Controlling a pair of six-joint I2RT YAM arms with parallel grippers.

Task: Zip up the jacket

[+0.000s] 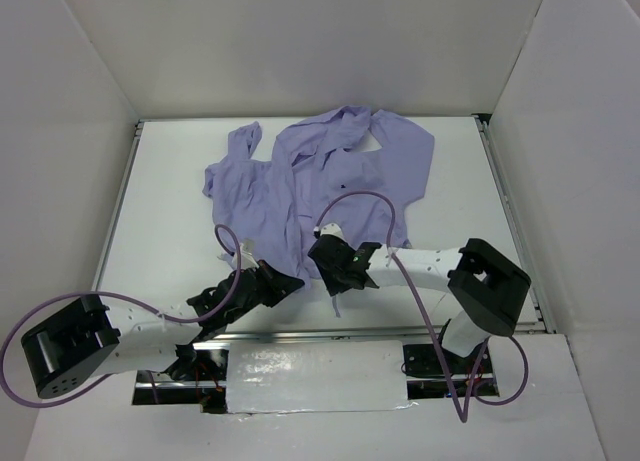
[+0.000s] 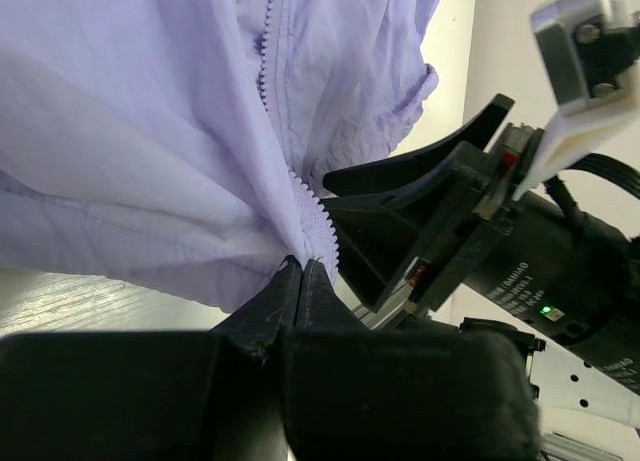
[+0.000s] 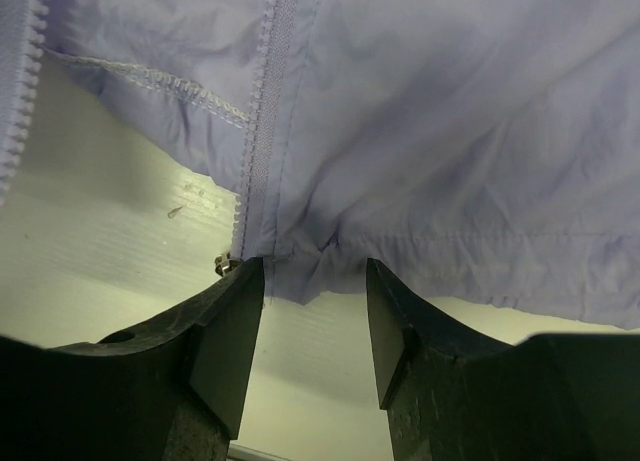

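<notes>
The lavender jacket (image 1: 340, 176) lies crumpled and unzipped on the white table, its hem toward the arms. My left gripper (image 1: 288, 281) is shut on the bottom end of one zipper edge (image 2: 318, 221), and the fabric (image 2: 150, 111) rises from its closed fingertips (image 2: 303, 268). My right gripper (image 1: 335, 273) is just to the right of it, open. In the right wrist view the other zipper tape (image 3: 265, 131) and a hem corner of the jacket (image 3: 450, 131) reach the gap between the right gripper's (image 3: 315, 281) fingertips. A small metal zipper part (image 3: 225, 264) sits by the left fingertip.
White walls enclose the table (image 1: 170, 211) on three sides. A metal rail (image 1: 400, 331) runs along the near edge by the arm bases. Purple cables (image 1: 385, 206) loop over the jacket and beside both arms. The right gripper's body (image 2: 440, 231) is close to the left fingers.
</notes>
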